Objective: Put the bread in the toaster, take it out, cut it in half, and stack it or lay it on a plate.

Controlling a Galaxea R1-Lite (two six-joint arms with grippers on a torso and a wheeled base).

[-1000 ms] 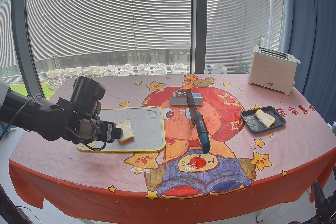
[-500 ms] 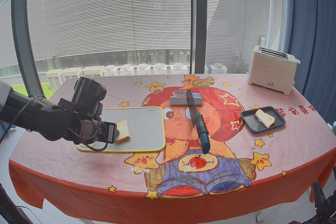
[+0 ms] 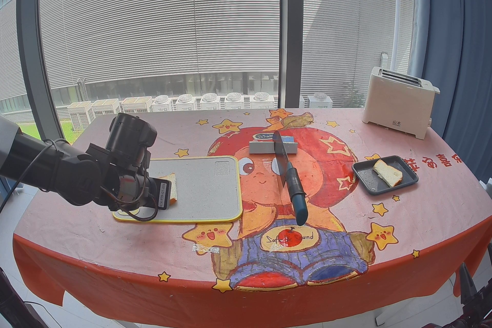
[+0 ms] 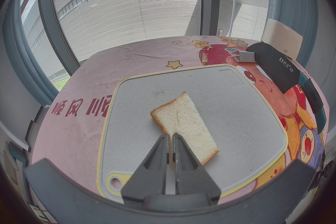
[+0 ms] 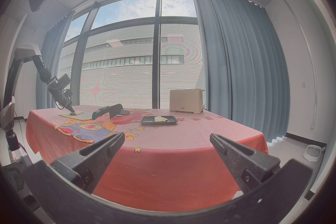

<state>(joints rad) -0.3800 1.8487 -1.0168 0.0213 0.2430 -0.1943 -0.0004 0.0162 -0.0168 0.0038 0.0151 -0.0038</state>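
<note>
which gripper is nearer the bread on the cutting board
Left. The left gripper sits at the edge of the bread on the board; the right gripper hangs off the table, far away.

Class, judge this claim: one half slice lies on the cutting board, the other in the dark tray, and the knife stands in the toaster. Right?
No. The head view shows the knife lying on the table between the cutting board and the dark tray, not in the toaster. The rest is as stated.
</note>
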